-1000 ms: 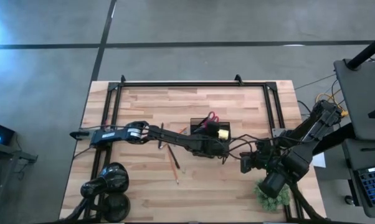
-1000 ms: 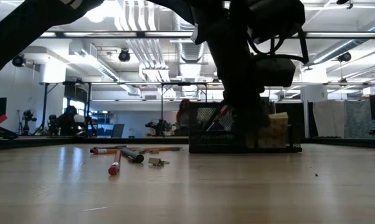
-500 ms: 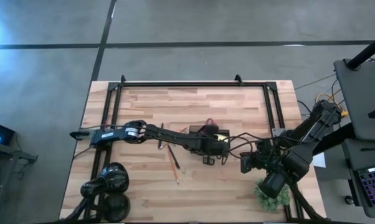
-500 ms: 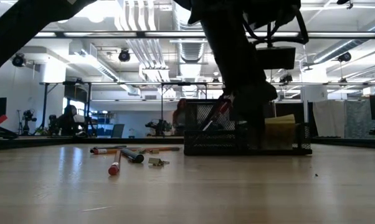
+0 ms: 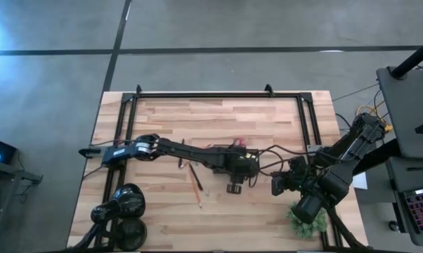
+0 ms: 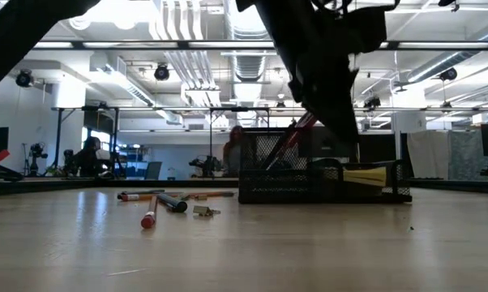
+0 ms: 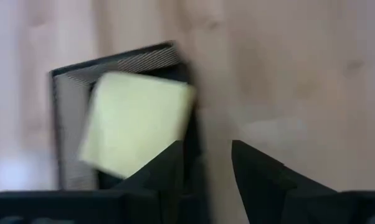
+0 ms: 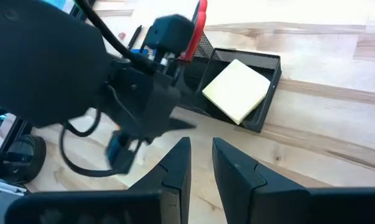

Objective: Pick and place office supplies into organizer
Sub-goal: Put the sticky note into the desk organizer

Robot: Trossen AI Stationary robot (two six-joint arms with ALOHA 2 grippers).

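Two dark robot arms work over a wooden tabletop (image 5: 162, 211). The left claw (image 7: 207, 165) hangs just past the near wall of the organizer (image 8: 240, 93), a small black mesh box, with its two fingers (image 7: 256, 171) parted by a narrow gap and nothing between them. Ahead of this claw, inside the organizer's open compartment, lies the yellow note pad (image 7: 134, 124), tilted against a wall rather than lying flat. The red-handled scissors (image 8: 199, 28) stand upright in the compartment farther from the claw.

The right claw (image 8: 200, 163) waits well to the side of the organizer; its fingers stand a narrow gap apart and hold nothing. A green spiky ball (image 5: 306, 223) sits near it at the tabletop's edge.

Away from the left claw, back along its arm, loose pencils and pens (image 5: 194, 178) lie on the wood, close beside the organizer, with a tiny piece (image 6: 202, 211) among them.

The step in hand appears to be drawing the left claw clear after placing the pad. Done well, it would rise straight up first, so the fingers do not catch the mesh wall or drag the box, before swinging toward the pencils.
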